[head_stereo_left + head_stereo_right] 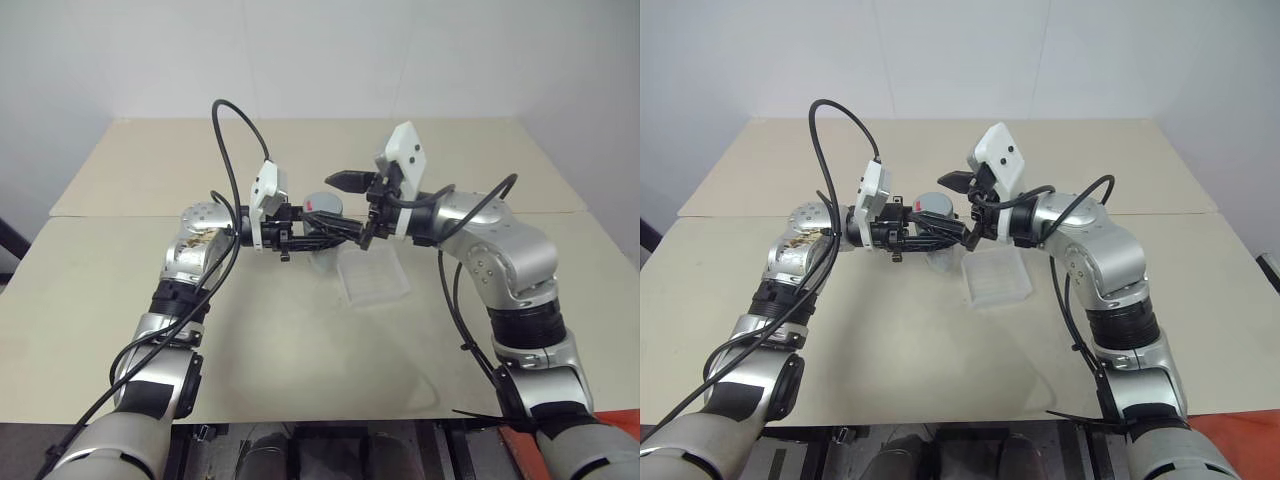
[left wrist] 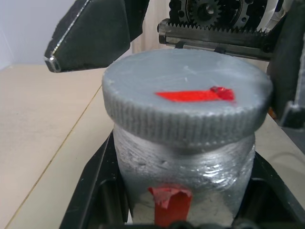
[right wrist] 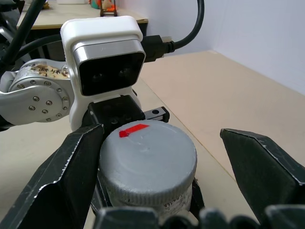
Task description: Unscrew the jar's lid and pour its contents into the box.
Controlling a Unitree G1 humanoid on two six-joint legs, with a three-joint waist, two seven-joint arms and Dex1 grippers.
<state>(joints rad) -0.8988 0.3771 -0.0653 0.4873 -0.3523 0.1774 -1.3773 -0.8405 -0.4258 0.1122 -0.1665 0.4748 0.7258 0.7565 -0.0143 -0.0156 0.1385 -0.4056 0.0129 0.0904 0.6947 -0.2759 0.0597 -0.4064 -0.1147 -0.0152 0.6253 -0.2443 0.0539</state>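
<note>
I hold the jar (image 2: 183, 164) upright above the table (image 1: 300, 340), my left gripper (image 1: 305, 232) clamped around its silvery body, level and pointing toward my right side. My right gripper (image 3: 157, 176) stands spread wide about the lid (image 3: 145, 160), which is still on the jar; from the right wrist, one black finger (image 3: 66, 176) sits right against the lid's ribbed rim while the other has a clear gap to it, so I am not gripping the lid. My head views show none of that closeness: there the jar is a small grey shape half hidden between the two grippers, with one right finger (image 1: 350, 181) poking out above it. What they do give is the box (image 1: 995, 278), a clear shallow tray lying flat on the table, just below and to the right of the jar and apart from both grippers. The left wrist view shows a red strip of tape across the lid's top, another red piece low on the jar's side, and the gear rack of my right gripper close behind the lid. The near table around the box is bare tan surface out to its front edge, and a seam runs across to a second tabletop (image 1: 300, 160) behind my grippers.
</note>
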